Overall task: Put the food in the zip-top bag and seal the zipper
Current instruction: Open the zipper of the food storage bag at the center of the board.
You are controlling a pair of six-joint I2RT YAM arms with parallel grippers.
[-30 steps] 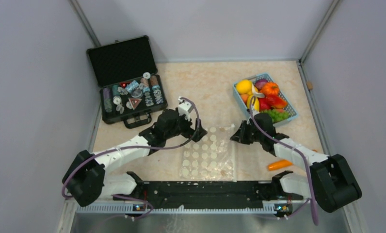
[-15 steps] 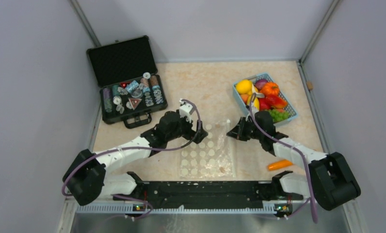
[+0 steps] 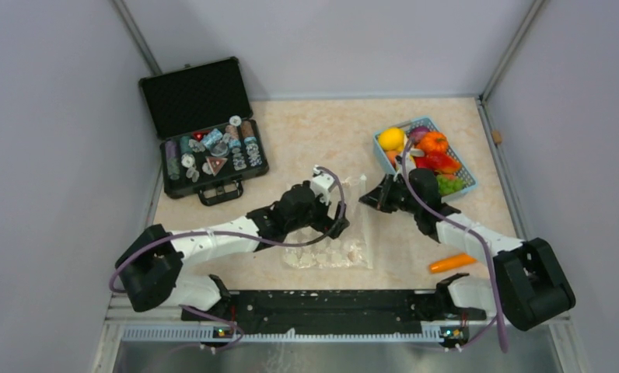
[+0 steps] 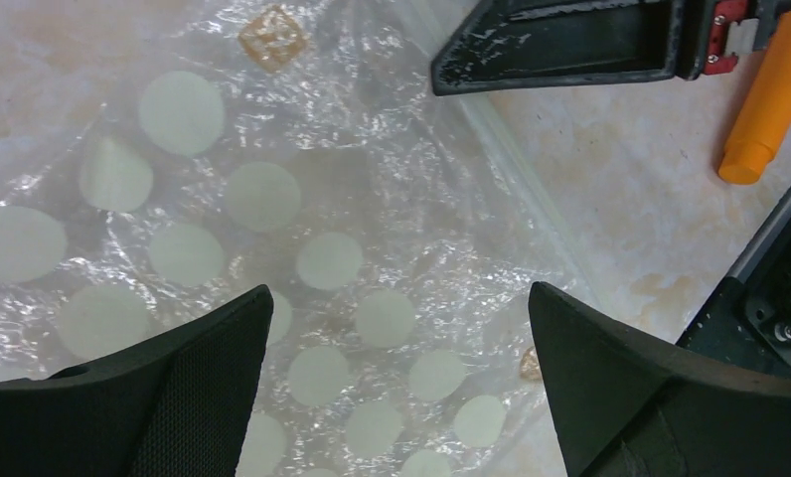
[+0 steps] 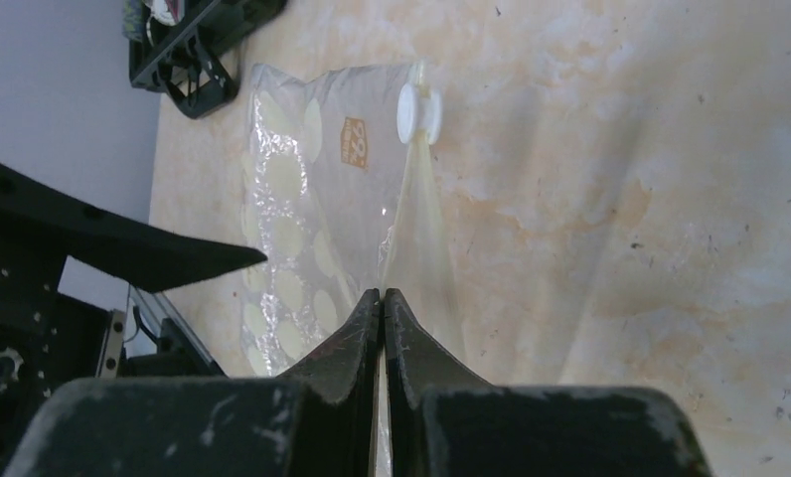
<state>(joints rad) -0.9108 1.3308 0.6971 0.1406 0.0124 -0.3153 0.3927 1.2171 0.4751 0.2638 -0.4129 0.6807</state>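
Right hand (image 5: 383, 296) is pinched shut on the zipper (image 5: 407, 194) edge of the zip-top bag (image 3: 333, 250), which lies on the table (image 3: 322, 132) between the arms. Left hand (image 4: 399, 298) hovers over the bag, fingers spread wide, gripping nothing. Looks like the bag-opening step: the food (image 3: 424, 151) sits in the basket (image 3: 468, 177), well apart. Next, the left must catch the opposite lip.

The left arm (image 3: 213, 241) is stretched low from its base toward the middle, with the wrist turned downward. The left gripper (image 4: 399, 298) is held wide open, and its two fingers (image 4: 203, 368) are spread far apart. The right arm (image 3: 462, 229) is bent at the elbow and reached inward. The right gripper (image 5: 382, 294) is pressed closed, a thin edge of the zip-top bag (image 5: 292, 179) being pinched between the fingertips.
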